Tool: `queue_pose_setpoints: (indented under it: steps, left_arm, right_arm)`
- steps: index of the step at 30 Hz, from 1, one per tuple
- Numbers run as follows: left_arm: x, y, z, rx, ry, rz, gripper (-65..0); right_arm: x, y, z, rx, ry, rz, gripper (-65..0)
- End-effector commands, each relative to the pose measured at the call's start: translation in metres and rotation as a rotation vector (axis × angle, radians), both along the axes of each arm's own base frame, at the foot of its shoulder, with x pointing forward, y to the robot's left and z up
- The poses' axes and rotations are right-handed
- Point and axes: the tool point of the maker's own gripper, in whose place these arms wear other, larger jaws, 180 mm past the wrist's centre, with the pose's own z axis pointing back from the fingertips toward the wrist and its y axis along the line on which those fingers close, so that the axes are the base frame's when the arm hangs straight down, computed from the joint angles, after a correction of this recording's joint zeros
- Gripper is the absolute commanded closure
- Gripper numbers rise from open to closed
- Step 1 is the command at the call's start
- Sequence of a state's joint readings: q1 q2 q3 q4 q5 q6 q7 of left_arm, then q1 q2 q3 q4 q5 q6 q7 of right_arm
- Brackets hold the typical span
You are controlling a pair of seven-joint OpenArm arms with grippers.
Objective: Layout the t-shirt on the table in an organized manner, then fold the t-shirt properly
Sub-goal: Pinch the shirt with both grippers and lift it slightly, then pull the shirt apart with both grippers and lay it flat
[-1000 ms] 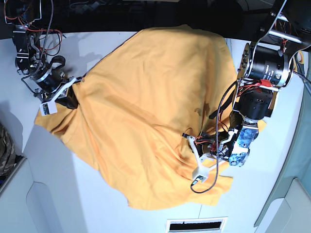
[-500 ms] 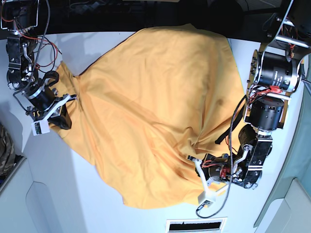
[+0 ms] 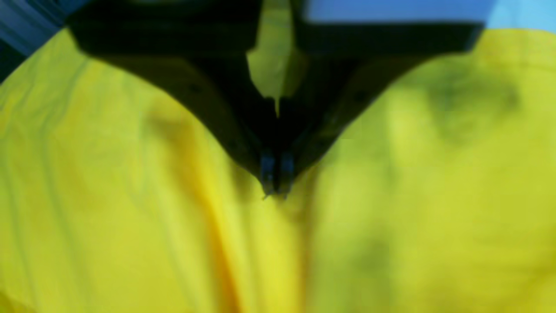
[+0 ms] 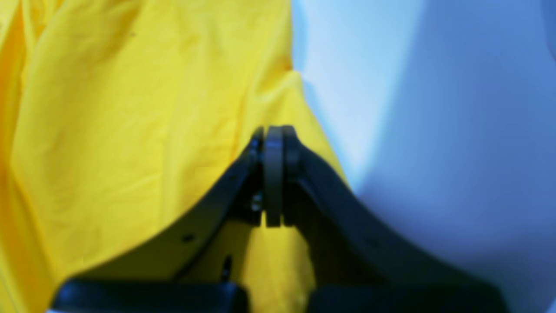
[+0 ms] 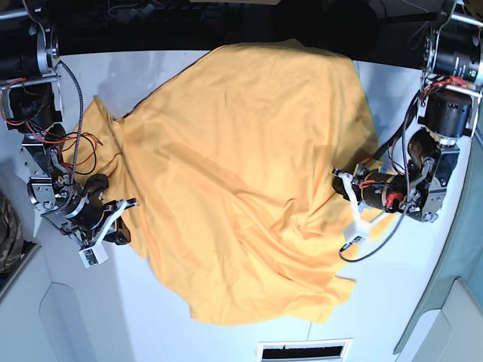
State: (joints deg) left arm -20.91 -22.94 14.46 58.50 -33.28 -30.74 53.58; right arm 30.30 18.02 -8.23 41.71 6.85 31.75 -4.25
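1. The base camera looked straight down on the worktop from high above, both arms in view.
2. Each wrist camera sat very close behind its hand, blurred, sharing the t-shirt with the base view.

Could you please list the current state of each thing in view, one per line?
t-shirt: spread but wrinkled, not yet folded, pinched at two edges.
left gripper: shut on the t-shirt.
right gripper: shut on the t-shirt's edge.
table: white, largely covered by the t-shirt.
camouflage fabric: bunched at the base view's left edge, untouched.
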Motion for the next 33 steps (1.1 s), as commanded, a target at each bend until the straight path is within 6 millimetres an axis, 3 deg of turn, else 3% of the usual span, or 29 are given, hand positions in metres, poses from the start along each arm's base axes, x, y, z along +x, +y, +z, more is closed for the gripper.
queue_pose_setpoints:
  steps: [1,4,7,14,17,23,29,33]
  left_arm:
    - [0.015,-0.003,0.018,-0.016,-0.063,-0.01,0.0]
    - [0.002,-0.007,0.011,-0.019,-0.058,-0.025,0.0]
    - [-0.006,0.003,-0.003,0.034,-0.066,-0.026,0.0]
    - [-0.028,0.041,-0.042,0.149,0.032,0.059,0.0]
    - [-0.03,0.057,-0.05,0.216,0.028,0.054,0.0]
    - [0.021,0.081,-0.025,0.304,-0.065,0.15,0.0]
    - [0.072,0.079,0.008,0.312,-0.126,0.172,0.0]
    - [0.092,0.074,0.021,0.298,-0.144,0.186,0.0]
  right_arm:
    - [0.016,-0.001,0.019,0.017,-0.056,-0.008,0.0]
    - [0.012,0.01,0.01,0.028,-0.035,0.0,0.0]
    - [0.003,0.016,-0.001,0.009,-0.014,0.019,0.0]
    - [-0.017,0.004,-0.023,-0.042,0.035,0.022,0.0]
    - [-0.027,-0.002,-0.032,-0.051,0.056,0.017,0.0]
    - [-0.046,-0.02,-0.046,-0.049,0.095,-0.015,0.0]
    - [-0.077,-0.037,-0.065,-0.01,0.15,-0.069,0.0]
    - [-0.099,-0.043,-0.072,0.04,0.159,-0.119,0.0]
